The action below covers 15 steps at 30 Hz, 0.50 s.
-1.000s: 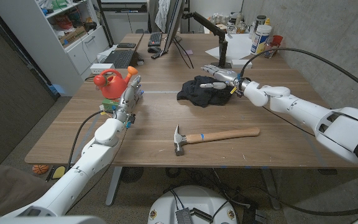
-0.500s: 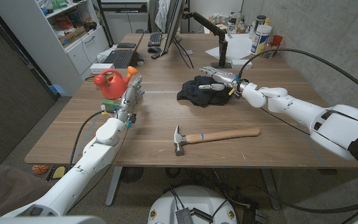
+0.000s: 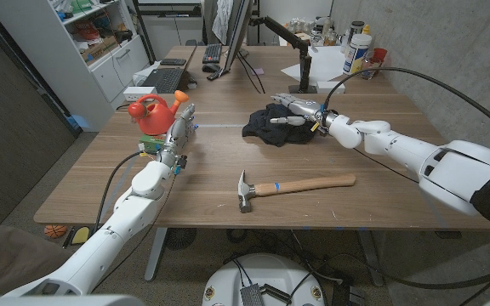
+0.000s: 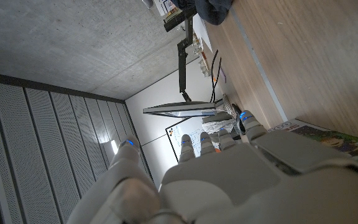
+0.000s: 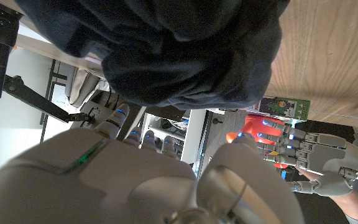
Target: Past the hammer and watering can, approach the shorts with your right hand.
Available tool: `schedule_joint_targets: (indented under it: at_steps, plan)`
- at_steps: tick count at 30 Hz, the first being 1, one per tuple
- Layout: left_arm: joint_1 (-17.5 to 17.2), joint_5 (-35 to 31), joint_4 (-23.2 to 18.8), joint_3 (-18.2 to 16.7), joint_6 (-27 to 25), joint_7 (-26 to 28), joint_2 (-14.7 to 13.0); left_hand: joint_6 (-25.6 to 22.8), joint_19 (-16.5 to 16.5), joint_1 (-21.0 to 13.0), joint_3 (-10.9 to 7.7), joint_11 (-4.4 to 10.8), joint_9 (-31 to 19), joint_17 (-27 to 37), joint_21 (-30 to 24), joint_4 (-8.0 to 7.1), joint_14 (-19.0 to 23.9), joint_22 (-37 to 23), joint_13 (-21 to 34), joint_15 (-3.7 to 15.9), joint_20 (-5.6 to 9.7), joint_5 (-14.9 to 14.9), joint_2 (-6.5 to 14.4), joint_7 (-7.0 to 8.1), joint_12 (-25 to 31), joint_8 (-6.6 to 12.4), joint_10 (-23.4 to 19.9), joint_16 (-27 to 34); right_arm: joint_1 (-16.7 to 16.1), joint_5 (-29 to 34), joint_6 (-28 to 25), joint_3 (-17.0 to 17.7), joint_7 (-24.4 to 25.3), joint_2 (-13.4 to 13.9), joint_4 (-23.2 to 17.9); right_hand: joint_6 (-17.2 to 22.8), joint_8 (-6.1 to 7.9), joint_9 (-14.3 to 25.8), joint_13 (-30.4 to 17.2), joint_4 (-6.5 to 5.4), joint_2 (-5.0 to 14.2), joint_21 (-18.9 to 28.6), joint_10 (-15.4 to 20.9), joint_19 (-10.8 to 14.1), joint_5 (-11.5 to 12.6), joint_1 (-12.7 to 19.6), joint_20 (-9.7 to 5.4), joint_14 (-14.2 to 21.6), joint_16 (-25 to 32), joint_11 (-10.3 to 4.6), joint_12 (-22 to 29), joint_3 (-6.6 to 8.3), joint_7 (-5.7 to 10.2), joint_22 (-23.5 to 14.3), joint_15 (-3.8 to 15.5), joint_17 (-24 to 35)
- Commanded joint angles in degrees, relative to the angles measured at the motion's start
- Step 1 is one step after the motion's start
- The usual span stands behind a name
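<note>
Right hand (image 3: 300,111): reaches over the black shorts (image 3: 272,126), which lie crumpled on the wooden tabletop (image 3: 219,161) directly under and just ahead of its fingers; the fingers are extended and apart, holding nothing, and whether they touch the cloth cannot be told from the head view. In the right wrist view the right hand (image 5: 123,180) shows from behind with the dark shorts (image 5: 179,56) close in front of its fingertips. Claw hammer (image 3: 289,186): wooden handle with a blue band, lying flat on the tabletop nearer the robot than the right hand and well apart from it, steel head pointing toward the left arm's side. Red watering can (image 3: 151,113): stands upright just beyond the left hand (image 3: 175,140), far across the tabletop from the right hand. Left hand: stands on its edge with fingers stretched out and slightly apart, empty, with a small green printed card (image 3: 148,146) at its outer side; in the left wrist view the left hand (image 4: 229,168) shows its back, fingers extended. Behind the shorts, beyond the right hand: a black monitor-arm base (image 3: 304,83), white paper (image 3: 328,64), a white bottle (image 3: 357,53) and a keyboard (image 3: 213,53).
</note>
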State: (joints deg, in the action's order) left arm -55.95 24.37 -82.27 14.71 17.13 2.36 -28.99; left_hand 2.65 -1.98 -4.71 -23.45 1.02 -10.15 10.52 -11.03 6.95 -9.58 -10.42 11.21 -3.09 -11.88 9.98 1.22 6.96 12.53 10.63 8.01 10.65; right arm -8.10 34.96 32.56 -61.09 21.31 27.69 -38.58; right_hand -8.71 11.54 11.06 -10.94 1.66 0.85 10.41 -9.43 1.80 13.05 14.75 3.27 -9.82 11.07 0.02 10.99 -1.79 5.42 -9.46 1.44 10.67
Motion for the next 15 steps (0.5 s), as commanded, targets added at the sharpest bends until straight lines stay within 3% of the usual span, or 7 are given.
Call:
schedule_joint_targets:
  at_steps: [1, 15]
  plan:
    - [-0.3, -0.1, -0.6, 0.1, -0.1, 0.5, 0.2, -0.2, 0.1, 0.0, 0.17, -0.26, -0.1, 0.2, -0.4, 0.12, -1.3, 0.0, 0.2, -0.04, -0.31, 0.3, -0.2, 0.08, 0.2, 0.16, 0.1, 0.2, 0.6, -0.6, 0.5, -1.4, 0.3, -1.0, 2.1, -0.7, -0.31, 0.1, -0.2, 0.14, 0.64, 0.1, -0.5, -0.2, 0.2, 0.1, 0.17, -1.6, 0.0, 0.15, 0.2, 0.02, 0.02, -0.1, 0.14, 0.2]
    - [-0.2, 0.0, -0.6, -0.1, -0.8, 0.2, -0.3, -0.2, 0.1, 0.0, 0.19, -0.25, -0.2, 0.2, -0.4, 0.12, -1.3, 0.0, 0.2, -0.12, -0.31, 0.3, -0.3, 0.14, 0.2, 0.15, 0.1, 0.2, 2.1, -1.2, 1.0, -3.6, 1.3, -3.4, 6.7, -0.5, -0.24, 0.1, -0.2, 0.26, 0.77, -0.1, -0.7, -1.1, 0.0, 0.3, 0.01, -2.1, -0.1, 0.28, 0.2, 0.05, -0.07, -0.1, 0.04, 0.2]
